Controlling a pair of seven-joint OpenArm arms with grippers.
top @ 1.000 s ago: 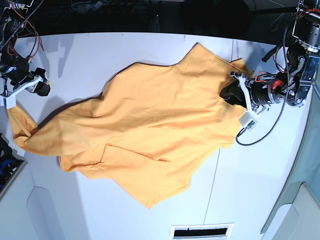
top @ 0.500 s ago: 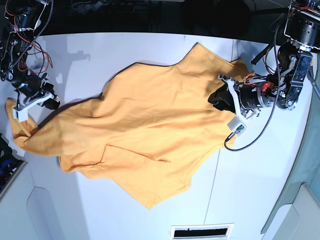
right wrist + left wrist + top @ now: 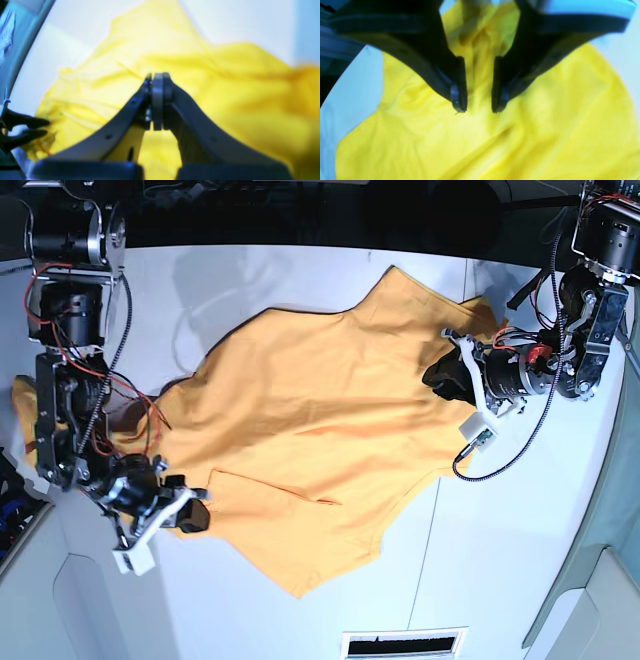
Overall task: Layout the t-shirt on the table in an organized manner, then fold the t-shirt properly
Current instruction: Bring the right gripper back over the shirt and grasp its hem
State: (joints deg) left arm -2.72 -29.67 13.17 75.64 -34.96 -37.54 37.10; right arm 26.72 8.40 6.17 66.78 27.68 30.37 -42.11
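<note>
The orange t-shirt (image 3: 310,420) lies crumpled and slantwise on the white table (image 3: 520,530). In the base view my left gripper (image 3: 441,377) sits over the shirt's right edge near the collar. In the left wrist view its black fingers (image 3: 458,100) stand apart with the tips above the cloth (image 3: 480,140), and a ridge of fabric runs up between them. My right gripper (image 3: 190,516) is at the shirt's lower-left edge. In the right wrist view its pads (image 3: 157,100) are pressed together over the yellow-looking cloth (image 3: 225,100), with no fabric visible between them.
A slotted vent (image 3: 403,643) is set in the table's front edge. The table's back edge (image 3: 300,246) meets a dark background. The right arm's column and red wires (image 3: 70,380) cover the shirt's left end. A dark clip-like object (image 3: 22,127) shows at the right wrist view's left.
My right gripper swung from the far left sleeve down to the shirt's lower-left edge and shut. My left gripper crept left over the shirt, and the shirt's right edge stayed where it was.
</note>
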